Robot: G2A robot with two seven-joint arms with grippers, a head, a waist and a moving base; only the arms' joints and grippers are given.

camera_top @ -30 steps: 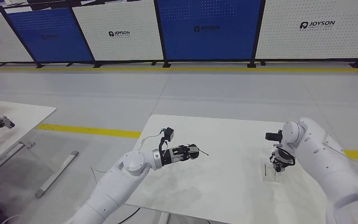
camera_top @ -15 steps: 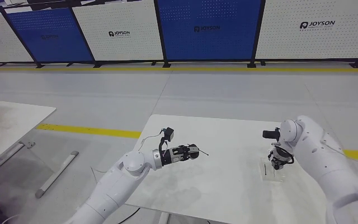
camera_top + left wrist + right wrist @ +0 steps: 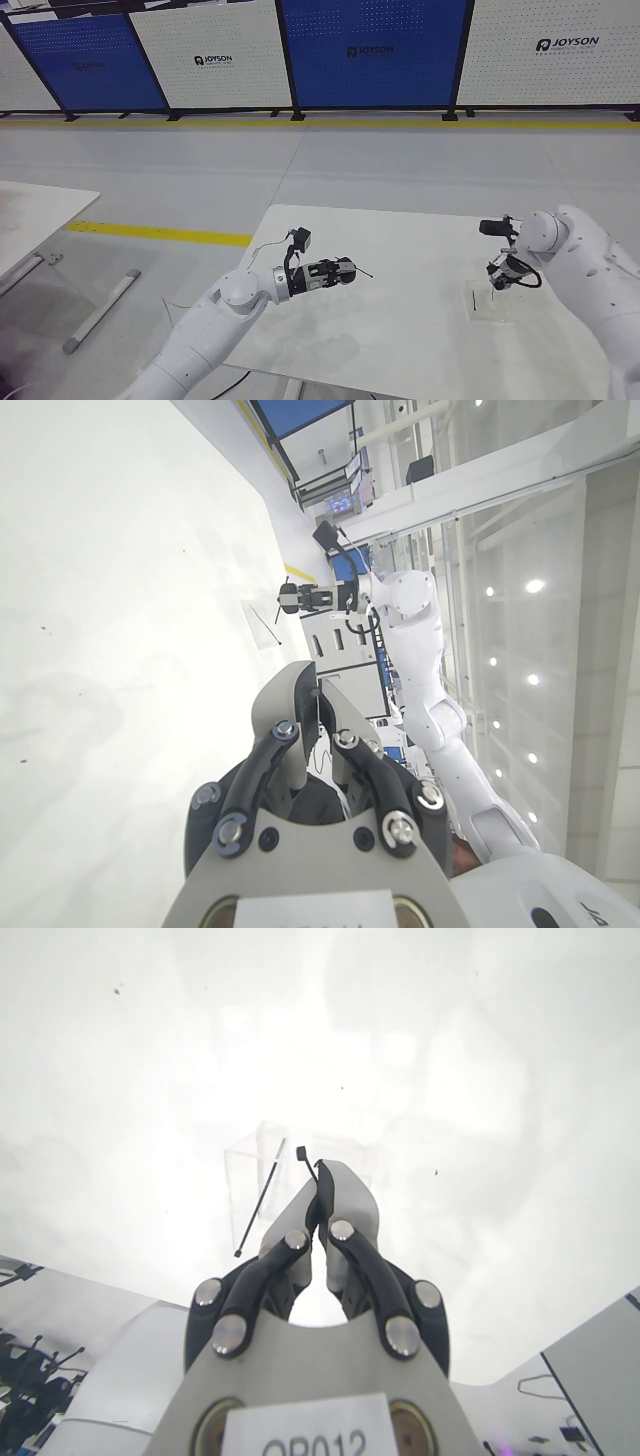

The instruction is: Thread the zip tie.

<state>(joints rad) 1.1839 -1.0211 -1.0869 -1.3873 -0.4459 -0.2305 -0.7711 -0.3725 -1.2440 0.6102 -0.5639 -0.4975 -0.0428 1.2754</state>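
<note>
Wide look first: white table (image 3: 400, 340) in the middle of a grey floor, blue and white panels (image 3: 370, 50) along 12 o'clock, a yellow line (image 3: 160, 233) running off toward 9, and a second table (image 3: 40, 205) at the 9 o'clock edge.

On the main table, a clear tray (image 3: 240, 1178) sits at the 3 o'clock side with a spare tie (image 3: 260, 1200) lying in it. From above, its long axis runs about 12 to 6.

Right gripper (image 3: 497, 277) hangs over the table at 3 o'clock. The tray is just beside it, toward 7 o'clock from the fingers, and nothing touches. The fingers are pinched tight on the right tie (image 3: 306, 1160), whose square head pokes out past the tips. Seen from the left wrist, this tie lies crosswise to the fingers, sticking out on both sides and roughly level with the table.

Over at 9 o'clock of the table's middle, the left gripper (image 3: 348, 270) points toward 3 with its fingers closed on the left tie (image 3: 318, 707). The head is nipped between the pads near the tips and the thin strap runs out past them. From above, a free end juts toward 4 o'clock, its long axis 10 to 4.

The two grippers are well apart.
</note>
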